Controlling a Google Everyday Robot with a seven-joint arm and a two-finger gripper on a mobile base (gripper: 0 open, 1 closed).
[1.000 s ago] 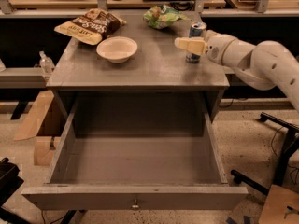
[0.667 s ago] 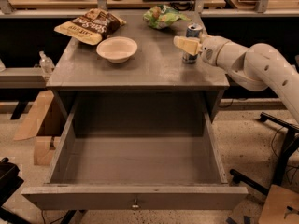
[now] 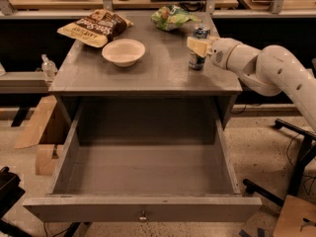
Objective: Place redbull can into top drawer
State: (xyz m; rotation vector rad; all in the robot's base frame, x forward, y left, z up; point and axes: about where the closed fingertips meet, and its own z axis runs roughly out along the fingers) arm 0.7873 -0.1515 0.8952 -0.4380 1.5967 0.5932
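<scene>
The redbull can stands upright on the tabletop near its right edge, towards the front corner. The pincer is level with the can's upper half, right at it; whether it has closed on the can I cannot tell. The top drawer is pulled open below the front edge.

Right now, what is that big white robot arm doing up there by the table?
A white robot arm reaches over the grey wooden table from the right. Its gripper is at the slim blue-and-silver redbull can, standing upright near the table's right edge. Below, the wide grey top drawer is pulled out and empty, so the can is not yet put away. A round white bowl and a brown snack bag sit farther left.
</scene>
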